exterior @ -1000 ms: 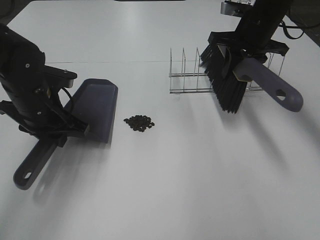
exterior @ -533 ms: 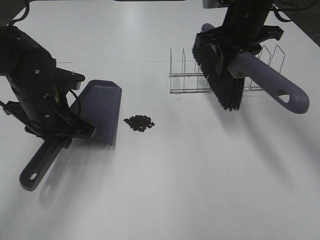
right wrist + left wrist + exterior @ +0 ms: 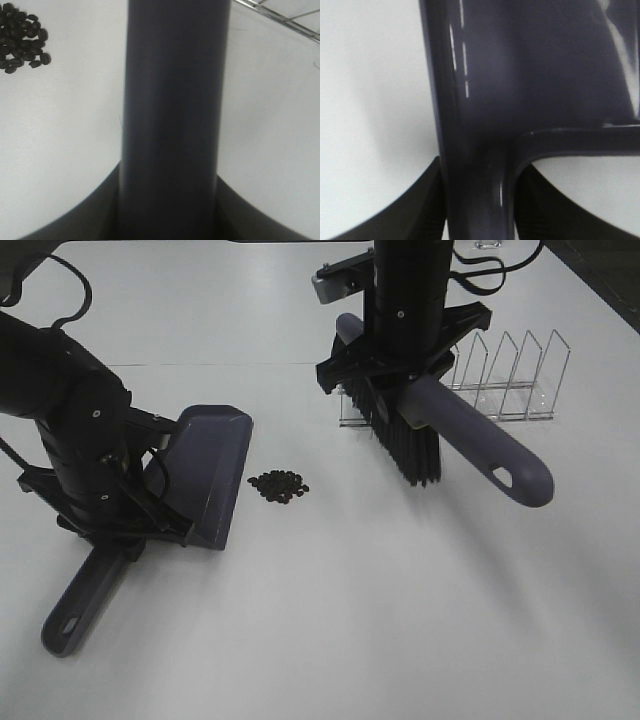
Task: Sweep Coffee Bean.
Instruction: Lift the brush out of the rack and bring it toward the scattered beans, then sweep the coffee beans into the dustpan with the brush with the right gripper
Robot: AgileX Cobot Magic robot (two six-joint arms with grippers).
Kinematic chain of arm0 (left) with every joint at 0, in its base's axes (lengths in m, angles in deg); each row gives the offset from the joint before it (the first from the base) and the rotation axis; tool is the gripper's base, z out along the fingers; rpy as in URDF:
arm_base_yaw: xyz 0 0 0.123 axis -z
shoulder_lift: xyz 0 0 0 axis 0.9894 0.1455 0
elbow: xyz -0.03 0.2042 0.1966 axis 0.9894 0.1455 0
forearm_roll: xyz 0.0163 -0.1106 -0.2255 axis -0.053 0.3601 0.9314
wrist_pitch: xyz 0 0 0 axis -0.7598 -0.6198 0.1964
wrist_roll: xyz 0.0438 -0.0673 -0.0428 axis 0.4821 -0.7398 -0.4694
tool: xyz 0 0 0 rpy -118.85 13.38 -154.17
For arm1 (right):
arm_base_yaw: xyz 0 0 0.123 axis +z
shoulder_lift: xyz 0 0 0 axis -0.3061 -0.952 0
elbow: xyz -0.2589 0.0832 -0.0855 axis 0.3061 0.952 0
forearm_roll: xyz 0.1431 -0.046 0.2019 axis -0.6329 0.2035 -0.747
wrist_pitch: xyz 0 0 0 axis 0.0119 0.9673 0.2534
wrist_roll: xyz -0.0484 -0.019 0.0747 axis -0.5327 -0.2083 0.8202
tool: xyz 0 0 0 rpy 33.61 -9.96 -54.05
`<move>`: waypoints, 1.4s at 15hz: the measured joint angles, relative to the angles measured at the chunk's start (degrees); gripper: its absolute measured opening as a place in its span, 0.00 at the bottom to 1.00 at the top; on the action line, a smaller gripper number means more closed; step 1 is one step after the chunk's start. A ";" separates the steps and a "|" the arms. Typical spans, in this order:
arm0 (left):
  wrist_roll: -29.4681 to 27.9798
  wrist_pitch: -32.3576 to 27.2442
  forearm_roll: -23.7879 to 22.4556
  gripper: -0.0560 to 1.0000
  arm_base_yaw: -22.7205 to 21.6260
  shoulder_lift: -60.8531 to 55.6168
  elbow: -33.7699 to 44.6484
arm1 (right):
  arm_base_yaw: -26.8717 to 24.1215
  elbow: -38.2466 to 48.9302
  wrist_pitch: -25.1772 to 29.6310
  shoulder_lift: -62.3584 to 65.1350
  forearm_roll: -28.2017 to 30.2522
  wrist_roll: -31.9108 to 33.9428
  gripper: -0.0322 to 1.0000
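Observation:
A small pile of dark coffee beans (image 3: 279,486) lies on the white table; it also shows in the right wrist view (image 3: 21,36). The purple dustpan (image 3: 212,472) rests just left of the pile, its open lip facing the beans with a small gap. My left gripper (image 3: 112,528) is shut on the dustpan handle (image 3: 475,125). My right gripper (image 3: 405,380) is shut on the purple brush handle (image 3: 172,100). The brush's black bristles (image 3: 408,445) hang to the right of the beans, clear above the table surface.
A wire rack (image 3: 505,380) stands behind and to the right of the brush. The brush handle's free end (image 3: 510,472) sticks out to the right. The dustpan handle's end (image 3: 68,615) points toward the front left of the table (image 3: 380,620).
My right arm has carried the brush left, from over the rack toward the beans. My left arm has shifted the dustpan a little right, closer to the pile.

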 joint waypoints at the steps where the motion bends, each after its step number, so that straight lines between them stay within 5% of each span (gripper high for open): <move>1: 0.29 0.11 0.00 0.38 0.00 0.06 0.00 | 0.40 0.00 0.00 -1.20 0.57 0.52 0.31; 8: 1.32 0.11 -0.11 0.38 0.00 0.52 -0.11 | 0.63 0.00 -0.06 -6.53 6.99 4.64 0.31; 21: 2.98 1.89 -0.46 0.38 0.00 0.74 -0.17 | 1.43 -8.94 0.00 -16.27 -4.58 5.04 0.31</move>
